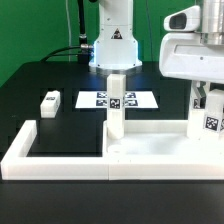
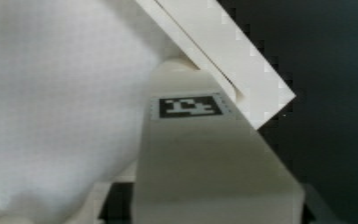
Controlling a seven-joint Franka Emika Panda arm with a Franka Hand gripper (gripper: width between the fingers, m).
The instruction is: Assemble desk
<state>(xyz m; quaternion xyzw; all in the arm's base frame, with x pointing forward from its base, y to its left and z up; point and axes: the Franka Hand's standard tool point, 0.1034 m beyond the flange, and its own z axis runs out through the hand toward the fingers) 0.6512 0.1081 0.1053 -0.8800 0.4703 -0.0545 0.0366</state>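
Note:
The white tabletop (image 1: 150,142) lies flat against the border frame, with one white leg (image 1: 115,108) standing upright on its left corner. My gripper (image 1: 206,104) at the exterior view's right is shut on a second tagged leg (image 1: 211,123) and holds it upright over the tabletop's right part. In the wrist view this held leg (image 2: 194,150) with its tag fills the space between the jaws, and the tabletop (image 2: 51,100) and its raised rim (image 2: 229,55) lie beyond it. I cannot tell whether the leg's end touches the tabletop.
Another loose leg (image 1: 50,101) lies on the black table at the exterior view's left. The marker board (image 1: 137,99) lies behind the standing leg. The white U-shaped border frame (image 1: 22,146) runs along the front and left. The arm's base (image 1: 113,45) is at the back.

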